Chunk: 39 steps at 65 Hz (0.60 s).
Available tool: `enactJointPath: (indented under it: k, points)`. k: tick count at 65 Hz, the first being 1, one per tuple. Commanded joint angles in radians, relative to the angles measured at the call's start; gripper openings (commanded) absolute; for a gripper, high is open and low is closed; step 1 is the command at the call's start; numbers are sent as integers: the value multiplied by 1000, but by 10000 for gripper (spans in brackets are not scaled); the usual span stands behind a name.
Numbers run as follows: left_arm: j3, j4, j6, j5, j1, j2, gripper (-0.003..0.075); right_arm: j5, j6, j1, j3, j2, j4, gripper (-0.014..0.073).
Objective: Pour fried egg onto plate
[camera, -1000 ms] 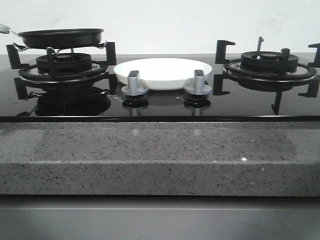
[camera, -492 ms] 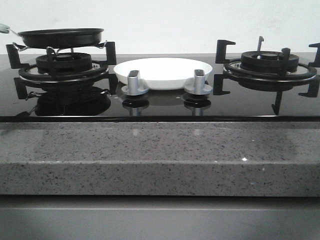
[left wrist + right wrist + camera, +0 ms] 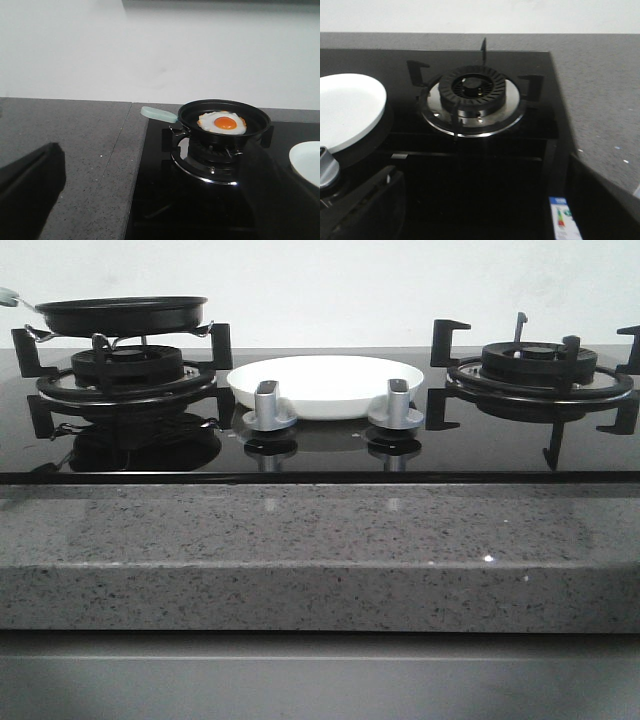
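Here, front view: nothing has shifted across the last second; pan (image 3: 120, 315) rests on the bench's left burner, plate (image 3: 325, 385) at centre, bare. Left wrist: fried egg (image 3: 222, 122) lies in the pan; jaws apart. Right wrist: jaws apart, holding nothing. Pouring unstarted.

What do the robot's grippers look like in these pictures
Only the fingers show, in the wrist views. The left gripper has broad, matte black fingers with blunt, blurred edges. The right gripper has the same black fingers. No cables, markings or arm links are visible, and the front view shows neither arm.
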Motion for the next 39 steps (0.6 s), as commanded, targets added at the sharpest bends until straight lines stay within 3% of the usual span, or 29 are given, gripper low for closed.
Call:
enactJointPath:
  k: [1, 11, 25, 39]
  points:
    - [-33, -3, -9, -79, 1, 14, 701, -83, -2, 33, -103, 112, 7, 605]
    - [-33, -3, -9, -79, 1, 14, 701, -70, -2, 103, -250, 305, 7, 444]
    - [-33, -3, -9, -79, 1, 14, 701, 90, -2, 188, -515, 557, 7, 428]
    - [-33, -3, -9, -79, 1, 14, 701, 353, -4, 212, -859, 792, 7, 348]
